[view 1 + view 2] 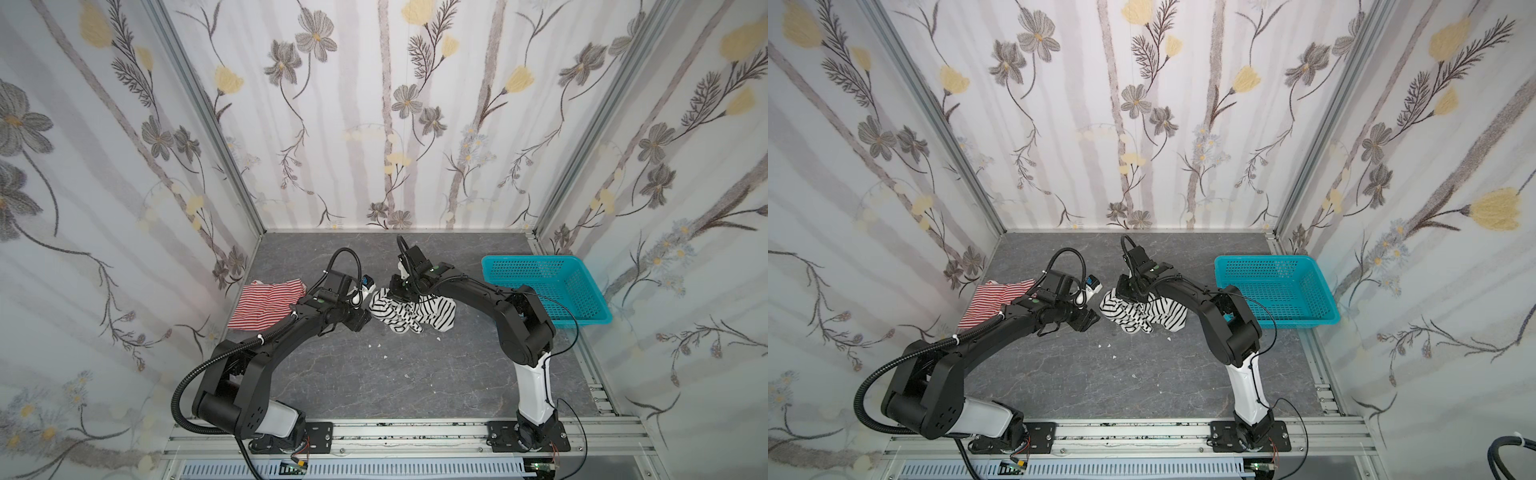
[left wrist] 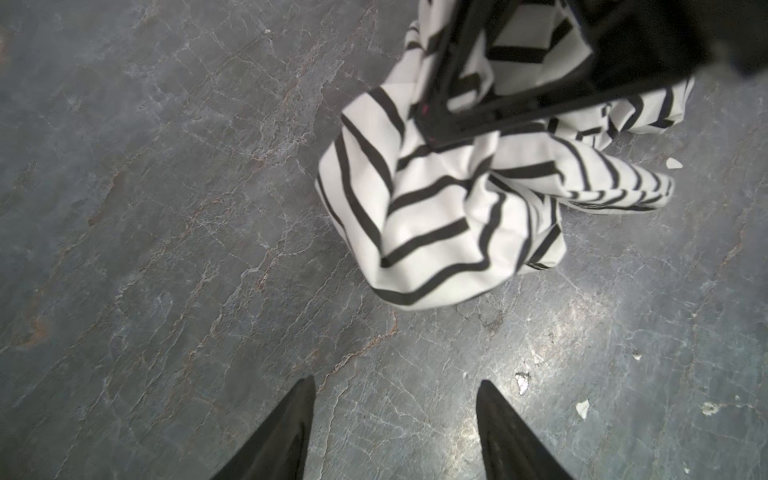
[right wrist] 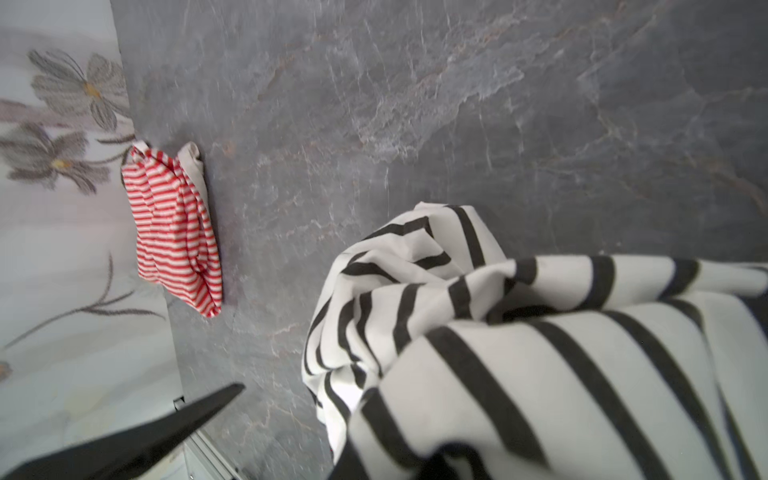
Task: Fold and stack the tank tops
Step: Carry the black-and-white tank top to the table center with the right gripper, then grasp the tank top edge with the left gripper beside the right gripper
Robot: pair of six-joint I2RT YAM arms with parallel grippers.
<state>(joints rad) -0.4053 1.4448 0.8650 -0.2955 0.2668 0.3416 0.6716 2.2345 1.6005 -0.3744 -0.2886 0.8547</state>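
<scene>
The black-and-white striped tank top (image 1: 419, 316) (image 1: 1142, 316) lies crumpled at the middle of the table. My right gripper (image 1: 399, 293) (image 1: 1129, 291) comes down on its back left part. In the left wrist view its black fingers (image 2: 432, 124) pinch a raised peak of this top (image 2: 436, 208). In the right wrist view the cloth (image 3: 540, 353) drapes over one of the jaws and hides it. The red-and-white striped tank top (image 1: 266, 305) (image 1: 992, 303) (image 3: 174, 232) lies by the left wall. My left gripper (image 1: 359, 321) (image 2: 395, 386) hangs open over bare table between the two tops.
A turquoise mesh basket (image 1: 540, 266) (image 1: 1266, 259) stands at the right wall. Small white scraps (image 1: 378, 345) dot the grey marbled table (image 1: 415, 374). A black pointed part (image 3: 166, 424) shows in the right wrist view, apart from the cloth; it is a jaw of my right gripper.
</scene>
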